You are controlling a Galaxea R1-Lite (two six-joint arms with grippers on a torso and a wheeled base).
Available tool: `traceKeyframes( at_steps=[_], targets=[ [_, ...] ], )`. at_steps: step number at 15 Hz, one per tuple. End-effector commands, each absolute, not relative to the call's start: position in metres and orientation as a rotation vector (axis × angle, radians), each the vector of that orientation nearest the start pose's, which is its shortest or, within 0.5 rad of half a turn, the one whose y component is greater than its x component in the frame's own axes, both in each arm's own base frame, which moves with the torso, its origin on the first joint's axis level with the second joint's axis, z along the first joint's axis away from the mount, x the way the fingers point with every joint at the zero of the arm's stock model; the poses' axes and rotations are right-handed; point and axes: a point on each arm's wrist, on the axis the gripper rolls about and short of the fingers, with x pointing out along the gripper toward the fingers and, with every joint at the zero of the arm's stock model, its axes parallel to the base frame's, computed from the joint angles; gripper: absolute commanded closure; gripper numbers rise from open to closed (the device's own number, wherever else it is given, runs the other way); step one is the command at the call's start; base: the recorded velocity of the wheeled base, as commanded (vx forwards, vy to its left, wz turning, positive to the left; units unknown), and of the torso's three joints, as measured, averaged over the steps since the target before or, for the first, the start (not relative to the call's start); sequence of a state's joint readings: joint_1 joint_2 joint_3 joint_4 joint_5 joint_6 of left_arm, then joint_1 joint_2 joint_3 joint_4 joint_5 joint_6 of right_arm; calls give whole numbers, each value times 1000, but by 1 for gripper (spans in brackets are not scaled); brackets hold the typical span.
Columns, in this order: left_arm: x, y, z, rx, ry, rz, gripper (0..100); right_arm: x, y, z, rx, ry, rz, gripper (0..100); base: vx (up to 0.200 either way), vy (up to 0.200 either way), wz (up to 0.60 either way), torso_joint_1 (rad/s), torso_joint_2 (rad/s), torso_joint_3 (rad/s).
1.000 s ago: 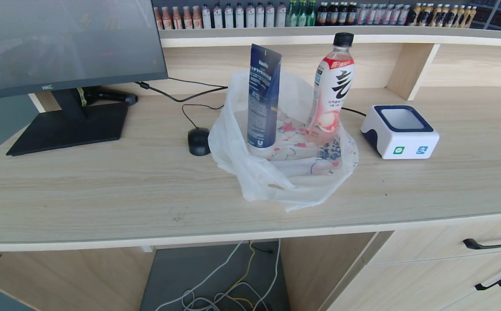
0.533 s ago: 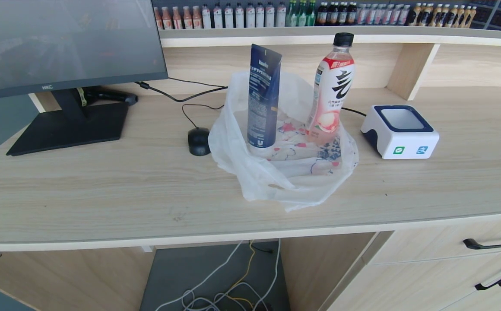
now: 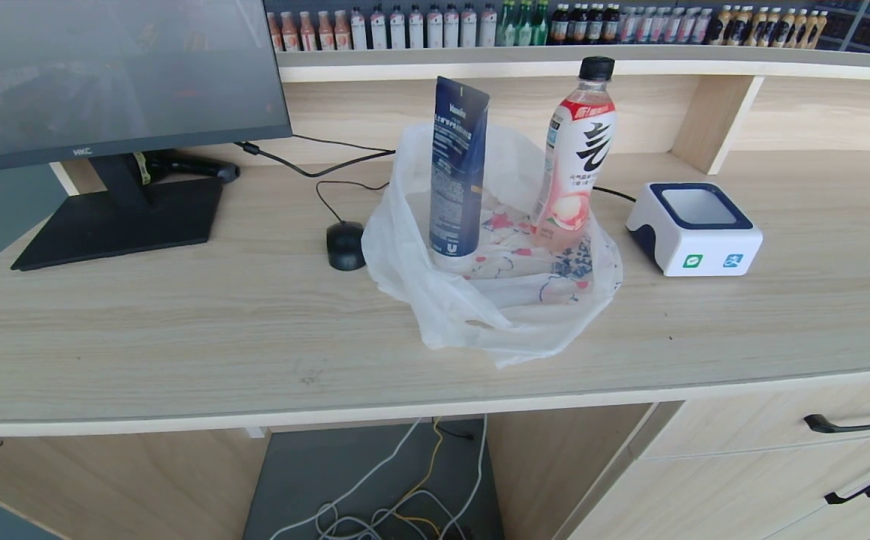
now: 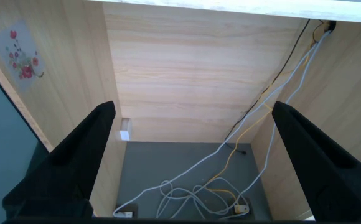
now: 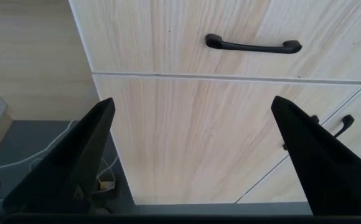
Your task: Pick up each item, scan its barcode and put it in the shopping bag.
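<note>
Head view: we see the shopping bag [image 3: 495,300], white translucent plastic, slumped mid-scene on the wooden counter [image 3: 180,330], mouth open upward. Two items stand inside it. The dark blue tube [image 3: 457,165] is at the bag's left, long axis vertical, flat crimped end up and cap end down on the bag floor. The pink-labelled bottle [image 3: 574,157] is at the bag's right, also upright, black cap up, near the tube but apart from it.

The white-and-blue scanner [image 3: 694,229] sits just right of the bag, window facing up. A black mouse [image 3: 345,245] lies just left of the bag, and a black monitor [image 3: 105,75] stands on the left. Rows of drinks line the shelf [image 3: 555,52] along the far side.

In the left wrist view we note the left gripper [image 4: 193,109] spread wide and released, gripping nothing. Its black fingers [image 4: 84,158] frame the open bay under the counter, where white and yellow cables [image 4: 199,186] trail on the floor.

In the right wrist view the right gripper [image 5: 193,102] is likewise spread wide and empty. It faces a pale wood drawer front with a black handle [image 5: 253,45].
</note>
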State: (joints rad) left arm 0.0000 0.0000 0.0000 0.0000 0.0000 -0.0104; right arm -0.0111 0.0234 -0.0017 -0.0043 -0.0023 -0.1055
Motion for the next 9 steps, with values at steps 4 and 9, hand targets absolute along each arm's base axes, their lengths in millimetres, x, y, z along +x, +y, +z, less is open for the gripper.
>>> traceKeyframes(
  at_steps=[4,9],
  targets=[
    [-23,0,75,-11,0,0,0,-23,0,76,-3,5,-15,0,0,0,0,0,0,0],
    [-23,0,75,-9,0,0,0,-23,0,76,9,3,-15,0,0,0,0,0,0,0]
  ],
)
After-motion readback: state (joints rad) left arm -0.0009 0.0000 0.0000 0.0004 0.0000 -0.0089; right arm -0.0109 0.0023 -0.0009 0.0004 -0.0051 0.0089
